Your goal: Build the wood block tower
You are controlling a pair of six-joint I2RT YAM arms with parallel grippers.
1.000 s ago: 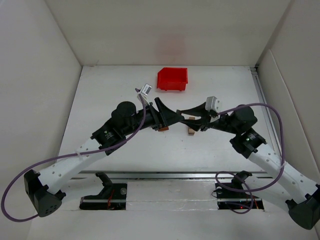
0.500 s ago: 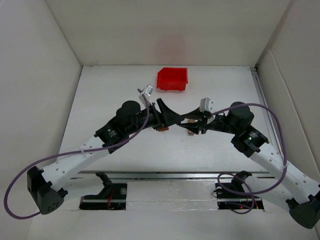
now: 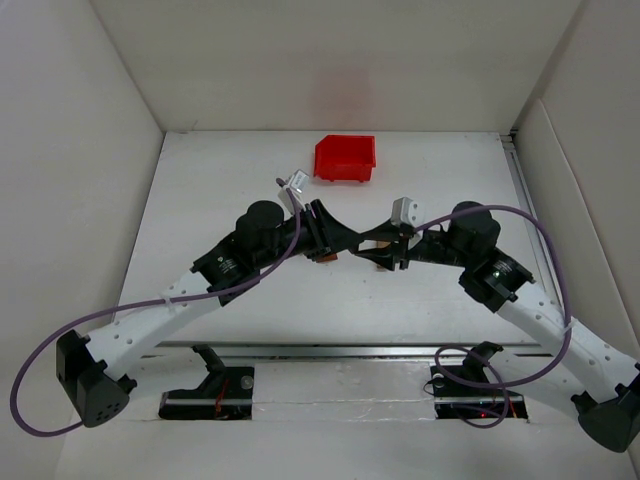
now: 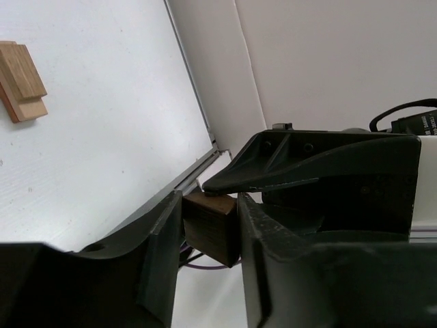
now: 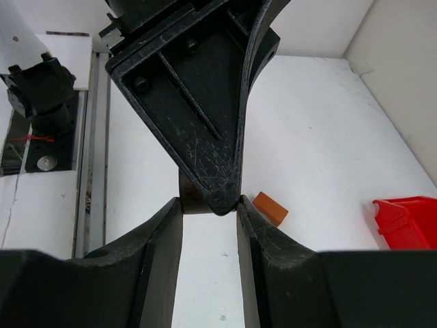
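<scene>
The part-open, empty right claw (image 5: 208, 220) is at the dark block (image 4: 213, 234) clamped in the left claw (image 4: 208, 206), likely for handover.

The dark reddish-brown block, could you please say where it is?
Left wrist view: the dark block sits lower centre, clamped in the left pincer, the right pincer's tip at its top.

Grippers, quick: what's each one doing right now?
Left gripper: closed on the dark brown block.
Right gripper: narrow gap, grip cannot be told.
</scene>
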